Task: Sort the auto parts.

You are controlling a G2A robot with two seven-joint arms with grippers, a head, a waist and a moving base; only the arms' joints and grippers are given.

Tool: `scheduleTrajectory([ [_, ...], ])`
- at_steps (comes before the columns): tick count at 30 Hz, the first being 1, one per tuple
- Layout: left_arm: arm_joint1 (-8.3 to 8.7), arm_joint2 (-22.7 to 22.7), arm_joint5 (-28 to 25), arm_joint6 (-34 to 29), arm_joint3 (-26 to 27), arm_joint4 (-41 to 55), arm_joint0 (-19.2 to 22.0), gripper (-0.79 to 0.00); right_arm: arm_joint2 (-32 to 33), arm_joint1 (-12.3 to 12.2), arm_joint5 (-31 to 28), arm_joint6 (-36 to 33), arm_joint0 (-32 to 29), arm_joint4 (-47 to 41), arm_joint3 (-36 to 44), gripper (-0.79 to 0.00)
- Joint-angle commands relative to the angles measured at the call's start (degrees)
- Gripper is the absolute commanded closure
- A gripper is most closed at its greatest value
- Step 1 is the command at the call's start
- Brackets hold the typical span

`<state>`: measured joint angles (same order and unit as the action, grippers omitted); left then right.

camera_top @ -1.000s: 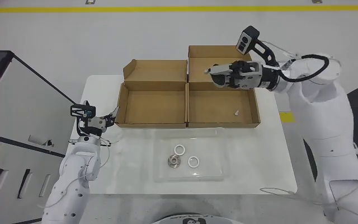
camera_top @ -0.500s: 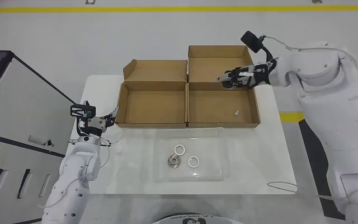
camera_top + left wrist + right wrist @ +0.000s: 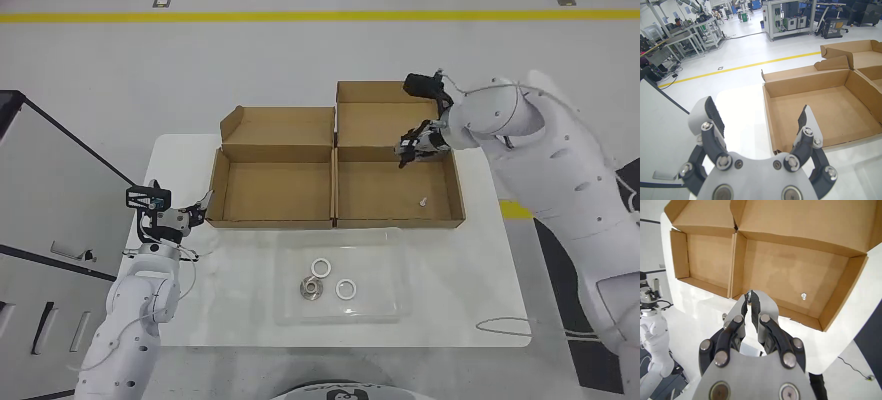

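Above the far edge of the right-hand open brown cardboard box (image 3: 380, 192) the right claw (image 3: 404, 154) is held, its jaws drawn almost together and pinched on a small threaded metal screw (image 3: 748, 297) at the very fingertips. The screw's long axis appears to run roughly along the fingers, though this is hard to make out with so little of it exposed. The box floor (image 3: 791, 264) lies directly below and slightly towards the robot from the claw, so a release is judged to need only a short carry inward over the floor. A small pale screw (image 3: 424, 200) is already lying in that box, nearer the robot and a little to the right of the claw.

The left claw (image 3: 757, 109) is held wide open and empty at the left side of the white table (image 3: 180, 300), just beside the left-hand open brown cardboard box (image 3: 819, 111) and well apart from the held screw, so the right arm is plainly the nearer one. In the clear plastic tray (image 3: 385, 305), two white rings (image 3: 323, 268) and a round grey metal part (image 3: 311, 289) are left to be sorted
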<state>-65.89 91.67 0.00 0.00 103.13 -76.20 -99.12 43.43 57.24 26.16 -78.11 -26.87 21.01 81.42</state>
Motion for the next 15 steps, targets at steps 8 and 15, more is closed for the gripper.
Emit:
scheduleTrajectory([
  [8,0.00,0.00,0.00,0.00,0.00,0.00,0.00,-0.785,-11.61,3.80,-3.12,-3.14,7.66,-0.33,-9.37,0.000],
  [15,0.00,0.00,0.00,0.00,0.00,0.00,0.00,-0.785,-18.97,7.36,-3.29,-3.32,10.61,-0.92,-15.38,0.000],
])
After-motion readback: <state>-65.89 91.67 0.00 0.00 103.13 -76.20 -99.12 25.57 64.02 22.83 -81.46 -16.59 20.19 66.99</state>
